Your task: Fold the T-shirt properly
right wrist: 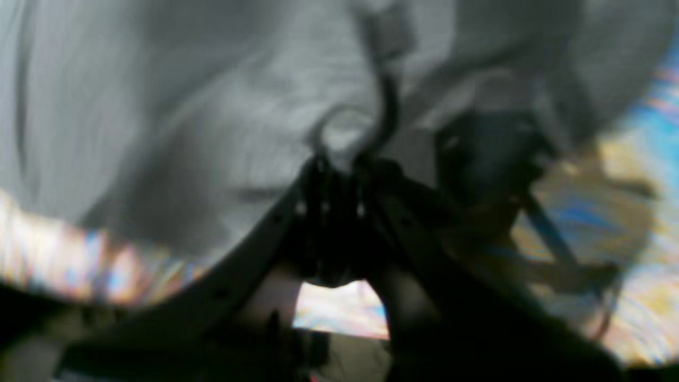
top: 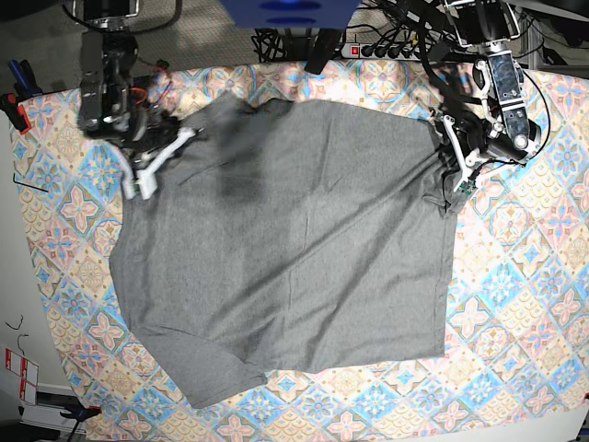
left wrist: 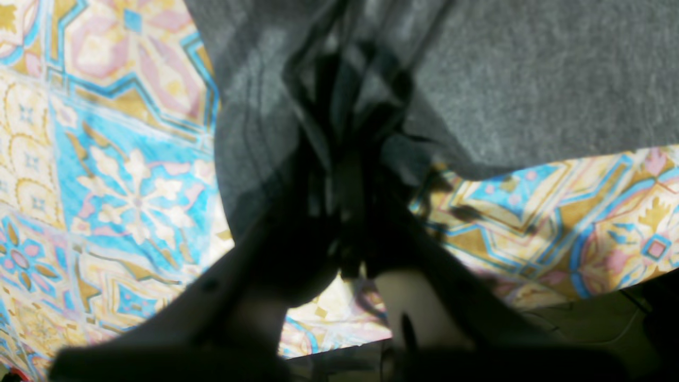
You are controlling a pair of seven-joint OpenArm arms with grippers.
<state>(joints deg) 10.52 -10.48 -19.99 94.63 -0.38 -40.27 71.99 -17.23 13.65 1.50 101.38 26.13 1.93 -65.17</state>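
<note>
— Any print, brand or label you can read?

— None. The T-shirt point(top: 294, 249) is plain heather grey, spread over most of the counter point(top: 515, 304), which wears a tablecloth point(top: 515, 267) of blue, pink and yellow tiles. The small red-and-white marker point(top: 20, 366) at the near left edge is too small to read.

— How do the pincers stand?

— The left pincer point(top: 457, 173), at the far right of the base view, is closed on a bunched fold of the T-shirt's edge; its wrist view shows the dark fingers point(left wrist: 318, 159) meeting inside the gathered cloth point(left wrist: 477, 79). The right pincer point(top: 156, 158), at the far left, is likewise pinched on the T-shirt's edge point(right wrist: 345, 122), though that view is blurred.

— What else is around?

— Cables and a power strip point(top: 386, 48) lie beyond the far edge, and a blue housing point(top: 290, 11) hangs over the middle. A clamp point(top: 13, 109) grips the counter's far left corner.
</note>
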